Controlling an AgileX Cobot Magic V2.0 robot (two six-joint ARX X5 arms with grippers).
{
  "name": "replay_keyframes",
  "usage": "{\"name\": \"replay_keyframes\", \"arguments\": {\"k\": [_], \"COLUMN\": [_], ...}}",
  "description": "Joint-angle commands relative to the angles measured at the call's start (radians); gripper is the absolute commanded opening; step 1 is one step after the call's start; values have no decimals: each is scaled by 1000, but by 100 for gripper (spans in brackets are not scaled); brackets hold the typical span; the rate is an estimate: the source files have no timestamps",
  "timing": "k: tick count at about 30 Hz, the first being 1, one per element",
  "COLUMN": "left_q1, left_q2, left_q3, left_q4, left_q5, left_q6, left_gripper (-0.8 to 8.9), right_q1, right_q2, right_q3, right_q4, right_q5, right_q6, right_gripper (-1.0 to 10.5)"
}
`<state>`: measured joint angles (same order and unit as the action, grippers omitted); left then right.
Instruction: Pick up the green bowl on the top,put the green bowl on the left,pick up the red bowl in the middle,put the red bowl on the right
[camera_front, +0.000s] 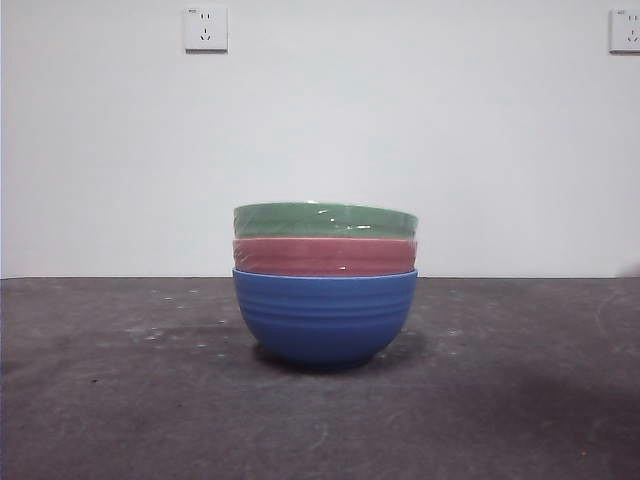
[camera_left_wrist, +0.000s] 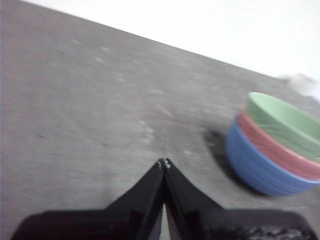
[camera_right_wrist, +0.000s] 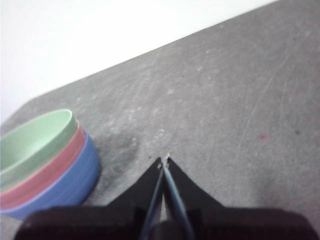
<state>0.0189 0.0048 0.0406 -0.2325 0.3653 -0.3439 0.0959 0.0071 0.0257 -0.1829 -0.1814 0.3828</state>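
Left pincer (camera_left_wrist: 163, 163) and right pincer (camera_right_wrist: 164, 160) both closed tip to tip, holding nothing, above bare worktop (camera_front: 120, 400) well apart from the stack. Green bowl (camera_front: 325, 220) nests on top, red bowl (camera_front: 325, 256) in the middle, blue bowl (camera_front: 325, 320) at bottom, mid-worktop.

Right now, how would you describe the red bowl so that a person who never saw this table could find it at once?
On the dark grey table stands one stack of three ridged bowls of equal size. The red bowl is the middle one, nested in the blue bowl with the green bowl sitting inside it. Only its dusty-red rim band shows between its neighbours.
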Motion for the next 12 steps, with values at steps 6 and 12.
{"name": "replay_keyframes", "arguments": {"k": [6,12], "left_q1": [0,0], "left_q2": [-1,20], "left_q3": [8,100], "left_q4": [-3,-59], "left_q5": [10,-7], "left_q6": [-84,-83], "left_gripper": [-6,-6], "right_q1": [-3,-3], "right_q2": [5,74], "right_q3": [18,122], "right_q4": [-54,-121], "right_q5": [-3,-2], "right_q6": [74,74], "right_gripper": [-12,-12]}}
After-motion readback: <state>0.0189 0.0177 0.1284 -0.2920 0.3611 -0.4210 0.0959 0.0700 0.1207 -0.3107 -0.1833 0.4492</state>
